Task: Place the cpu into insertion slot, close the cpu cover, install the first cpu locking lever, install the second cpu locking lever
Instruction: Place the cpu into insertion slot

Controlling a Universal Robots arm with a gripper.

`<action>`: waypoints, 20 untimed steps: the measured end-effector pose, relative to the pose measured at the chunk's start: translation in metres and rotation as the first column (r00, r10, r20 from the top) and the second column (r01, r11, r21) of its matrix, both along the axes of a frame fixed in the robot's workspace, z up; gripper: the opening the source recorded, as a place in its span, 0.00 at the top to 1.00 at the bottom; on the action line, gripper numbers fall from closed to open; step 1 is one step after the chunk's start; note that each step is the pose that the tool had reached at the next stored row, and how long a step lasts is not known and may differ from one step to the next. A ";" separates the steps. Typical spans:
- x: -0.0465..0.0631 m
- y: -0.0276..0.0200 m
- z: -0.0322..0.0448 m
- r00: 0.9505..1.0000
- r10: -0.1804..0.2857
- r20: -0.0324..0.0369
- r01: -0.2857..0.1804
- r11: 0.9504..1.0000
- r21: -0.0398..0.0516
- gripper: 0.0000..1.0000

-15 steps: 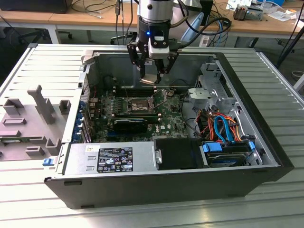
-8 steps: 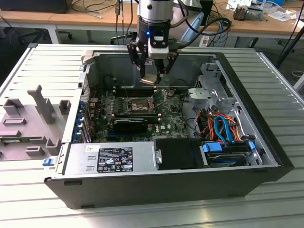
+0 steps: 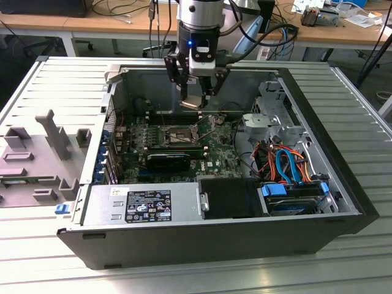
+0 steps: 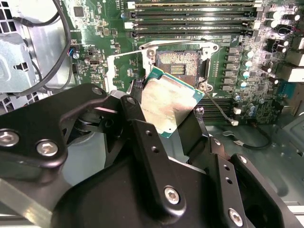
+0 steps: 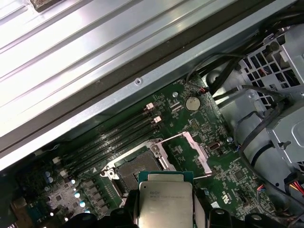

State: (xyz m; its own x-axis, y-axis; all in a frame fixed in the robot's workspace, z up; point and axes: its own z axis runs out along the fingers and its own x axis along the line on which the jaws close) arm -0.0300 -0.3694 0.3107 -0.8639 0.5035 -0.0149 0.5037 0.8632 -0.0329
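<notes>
On a ribbed metal table (image 3: 61, 79), inside an open computer case (image 3: 184, 245), hovers above the insertion slot (image 3: 176, 135) with the gripper (image 3: 196, 101) clamped on the edges of the cpu (image 4: 168, 102), likely to spare its contacts, and with the cpu cover (image 5: 198, 153) flipped open beside that slot, leaving the recess free.

Open computer case (image 3: 214, 245), power supply (image 3: 147, 205), blue drive caddy (image 3: 293, 190), orange cables (image 3: 270, 160).
</notes>
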 end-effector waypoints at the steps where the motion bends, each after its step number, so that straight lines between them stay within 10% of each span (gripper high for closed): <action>1: 0.000 0.0000 0.0000 1.000 -0.005 0.000 0.005 1.000 0.000 0.45; 20: 0.000 0.0000 -0.0005 0.998 -0.070 0.000 0.070 0.998 0.000 0.45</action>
State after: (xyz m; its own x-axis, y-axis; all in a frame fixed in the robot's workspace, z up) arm -0.0300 -0.3694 0.3103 -0.8264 0.5629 -0.0149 0.5631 0.8258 -0.0329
